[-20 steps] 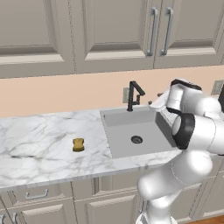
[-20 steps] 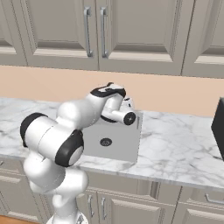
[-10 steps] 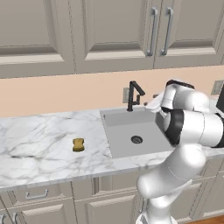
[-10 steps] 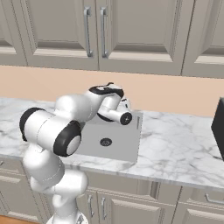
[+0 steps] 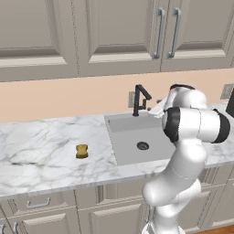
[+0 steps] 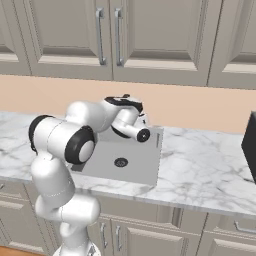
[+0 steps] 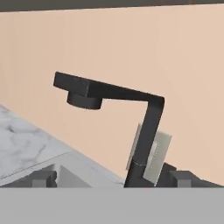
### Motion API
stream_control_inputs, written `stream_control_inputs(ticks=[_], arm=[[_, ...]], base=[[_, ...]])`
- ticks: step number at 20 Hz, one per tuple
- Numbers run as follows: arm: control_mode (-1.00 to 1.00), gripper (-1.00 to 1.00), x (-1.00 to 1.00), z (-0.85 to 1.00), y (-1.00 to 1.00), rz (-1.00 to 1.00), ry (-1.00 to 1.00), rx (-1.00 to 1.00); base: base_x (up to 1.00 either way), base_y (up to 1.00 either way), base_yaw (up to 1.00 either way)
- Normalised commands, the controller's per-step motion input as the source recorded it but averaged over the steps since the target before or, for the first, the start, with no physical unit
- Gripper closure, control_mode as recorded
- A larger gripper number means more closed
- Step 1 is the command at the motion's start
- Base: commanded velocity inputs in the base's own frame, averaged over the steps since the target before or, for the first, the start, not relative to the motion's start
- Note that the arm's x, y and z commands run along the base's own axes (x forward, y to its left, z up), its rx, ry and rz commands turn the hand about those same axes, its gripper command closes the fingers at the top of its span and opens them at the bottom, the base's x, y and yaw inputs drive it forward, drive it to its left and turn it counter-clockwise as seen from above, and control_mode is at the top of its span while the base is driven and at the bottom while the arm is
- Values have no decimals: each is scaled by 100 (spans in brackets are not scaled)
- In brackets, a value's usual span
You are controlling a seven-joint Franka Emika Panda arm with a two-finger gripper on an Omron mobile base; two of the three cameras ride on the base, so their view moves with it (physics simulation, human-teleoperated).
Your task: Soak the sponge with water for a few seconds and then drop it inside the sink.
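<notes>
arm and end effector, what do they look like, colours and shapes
The arm is glossy white, built of rounded, bulbous segments with dark bands at the joints. A round dark cap marks the wrist. The end effector ends in two small, blocky, dark grey fingertips. No cables or markings visible.

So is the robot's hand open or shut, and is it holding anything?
End effector: open, holding nothing, pointing at the faucet.
</notes>
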Motion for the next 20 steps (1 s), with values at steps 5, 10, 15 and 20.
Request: stream_control_inputs(ticks=[5, 10, 15, 20], arm=[[-100, -100, 20, -22, 0, 0, 0, 0], [-100, -100, 24, -16, 0, 0, 0, 1], [-100, -100, 30, -2, 0, -1, 1, 1], [-100, -100, 23, 0, -6, -7, 0, 0]], base=[[0, 0, 0], [0, 0, 0], [0, 0, 0], [0, 0, 0]])
